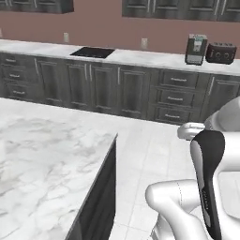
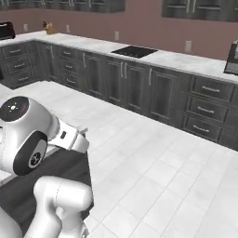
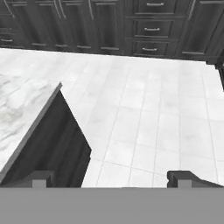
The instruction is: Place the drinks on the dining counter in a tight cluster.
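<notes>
My two base cameras look forward and down from behind me, sharing the white tiled floor and dark wall cabinets at twelve o'clock. My hand camera faces the marble island corner at nine o'clock, close.

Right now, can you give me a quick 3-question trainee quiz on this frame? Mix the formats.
1. True or false: the hand is open, with nothing between its fingertips.
2. Multiple choice: what sits on the wall counter beside the toaster? A) a coffee machine B) a kettle C) a fruit bowl
3. Fill in: set flush into the wall counter top is a black ____.

Key:
1. True. In the hand view the tips stand wide apart over bare floor tiles, next to the dining counter corner.
2. A, the coffee machine.
3. Cooktop.
</notes>
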